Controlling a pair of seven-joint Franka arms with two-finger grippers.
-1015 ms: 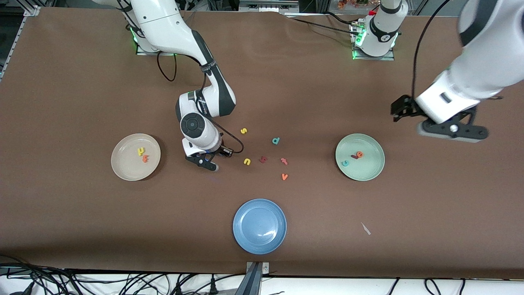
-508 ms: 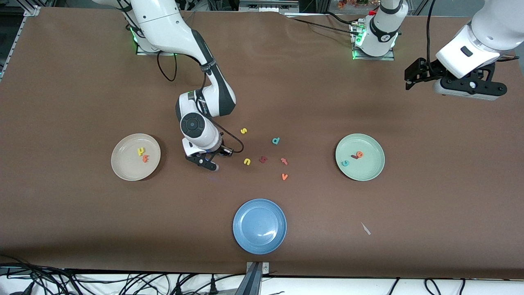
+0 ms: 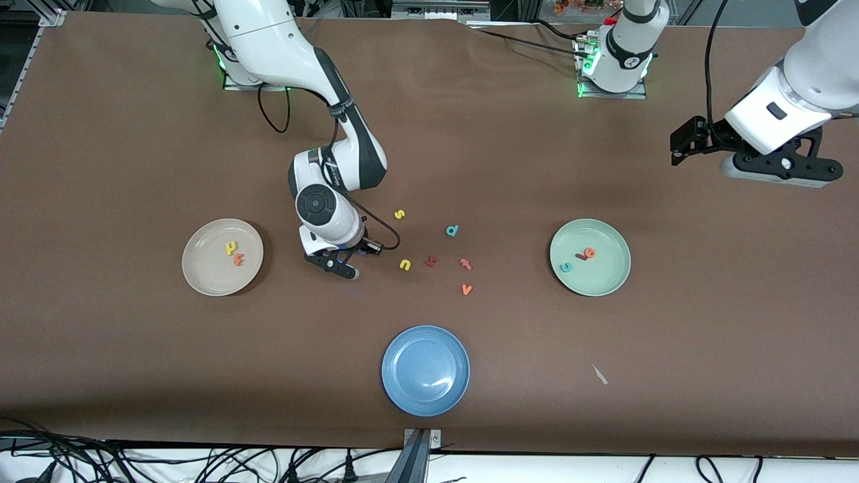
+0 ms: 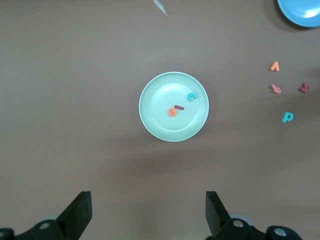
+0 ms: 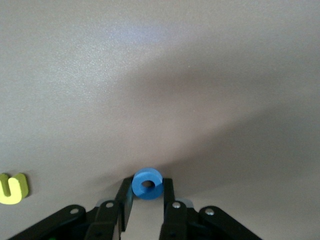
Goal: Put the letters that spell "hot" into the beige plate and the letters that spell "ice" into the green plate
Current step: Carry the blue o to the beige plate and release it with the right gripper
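Note:
Low over the table between the beige plate [image 3: 208,272] and the loose letters, my right gripper [image 3: 342,267] [image 5: 147,186] is shut on the blue o [image 5: 155,177], a finger against each side of the ring. The o is hidden in the front view. In the beige plate lie the yellow h [image 3: 231,248] and the orange t [image 3: 238,260]. The green plate [image 3: 600,278] [image 4: 160,115] holds the teal c [image 3: 566,267] [image 4: 192,97], the dark red i [image 3: 580,257] [image 4: 179,107] and the orange e [image 3: 590,253] [image 4: 172,112]. My left gripper [image 3: 782,173] [image 4: 147,202] hangs open and empty, high over bare table at the left arm's end.
Loose letters lie between the two plates: a yellow u [image 3: 405,265] [image 5: 12,187], a yellow s [image 3: 399,215], a teal d [image 3: 452,231], a dark red letter [image 3: 431,261], an orange-red letter [image 3: 465,263] and an orange v [image 3: 466,289]. A blue plate [image 3: 425,396] sits nearest the front camera. A white scrap [image 3: 599,374] lies nearby.
The left arm has swung up and away from beside the green plate toward its end of the table. The right gripper has stayed in place.

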